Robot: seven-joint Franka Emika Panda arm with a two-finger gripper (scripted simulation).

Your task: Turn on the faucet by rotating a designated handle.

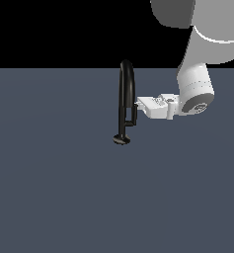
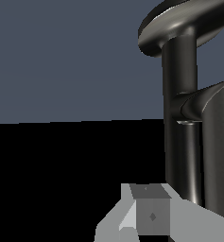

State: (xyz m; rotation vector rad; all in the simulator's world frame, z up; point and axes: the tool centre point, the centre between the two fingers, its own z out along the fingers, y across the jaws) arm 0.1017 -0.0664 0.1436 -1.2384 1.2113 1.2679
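Observation:
The glossy black faucet stands upright on the grey floor, with its arched spout on top and its small round base below. The thin black handle hangs beside the stem on the exterior view's right, joined to it by a short stub. My gripper lies level and points at the faucet from the exterior view's right, its tips at the top of the handle. The jaws look shut with nothing between them. In the wrist view the stem, the handle and the base loom close beyond my gripper.
The grey floor spreads flat around the faucet. My white arm comes down from the upper part of the exterior view's right.

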